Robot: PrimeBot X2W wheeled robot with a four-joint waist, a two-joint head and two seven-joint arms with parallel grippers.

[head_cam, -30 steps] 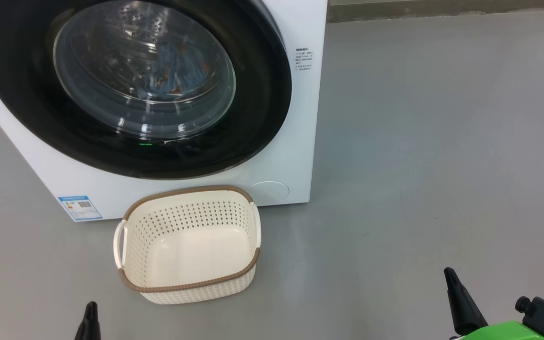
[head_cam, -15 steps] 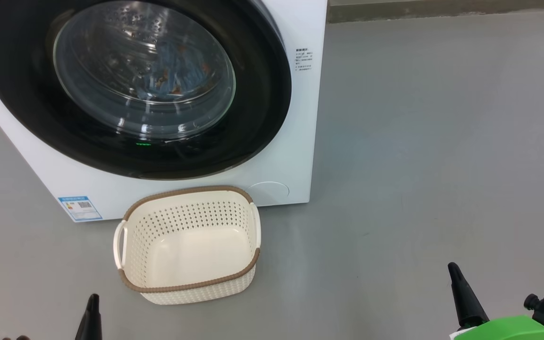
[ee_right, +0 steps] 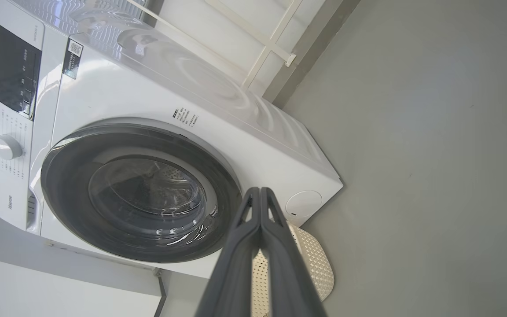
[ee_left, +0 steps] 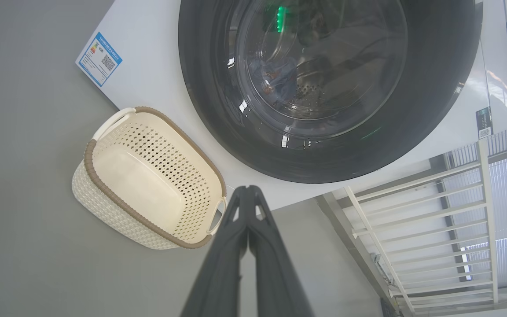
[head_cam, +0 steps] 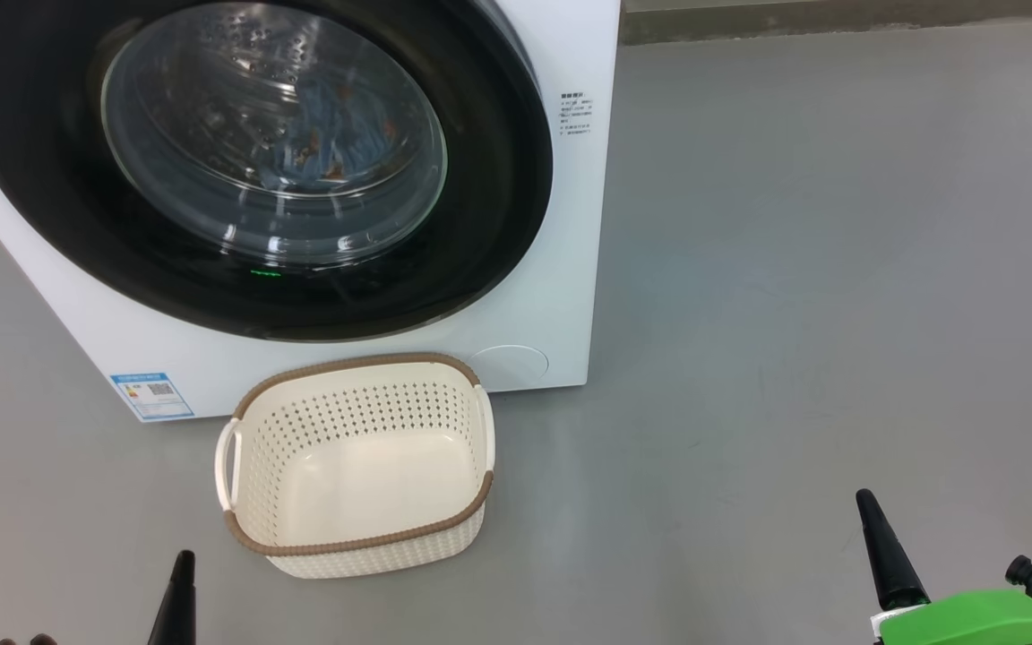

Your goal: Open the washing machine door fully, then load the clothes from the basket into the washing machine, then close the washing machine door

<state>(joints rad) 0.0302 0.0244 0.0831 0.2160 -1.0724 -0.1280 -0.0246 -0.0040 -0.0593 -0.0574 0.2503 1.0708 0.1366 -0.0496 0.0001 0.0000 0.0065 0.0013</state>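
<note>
Grey, smooth floor [head_cam: 794, 269] lies wide and open to the right of the washer [head_cam: 570, 269], a boxy white machine with glossy panels; its door [head_cam: 498, 179] sits shut, flush in the front, a broad round rim of shiny black around a bulging clear glass bowl; through the glass the steel drum shows its perforations, and the clothes [head_cam: 328, 148] lie inside it, a soft blue heap with orange-brown specks. 1 blue label [head_cam: 150, 394] sticks to the front's lower left corner; 1 round cap [head_cam: 509, 364] sits in its lower right corner.

The basket [head_cam: 359, 546] stands on the floor just before the washer, below the door; it is rectangular with rounded corners, cream plastic, with perforated walls, a brown woven-look rim and 2 white handles; its smooth bottom is bare.

The left gripper [ee_left: 247, 189] hangs near the basket's front left, apart from it, its 2 dark tapered fingers pressed together at the tips; the right gripper [ee_right: 260, 190] hangs well to the right over open floor, fingers likewise tip to tip, holding nothing. A white railing [ee_left: 412, 229] stands near the washer.
</note>
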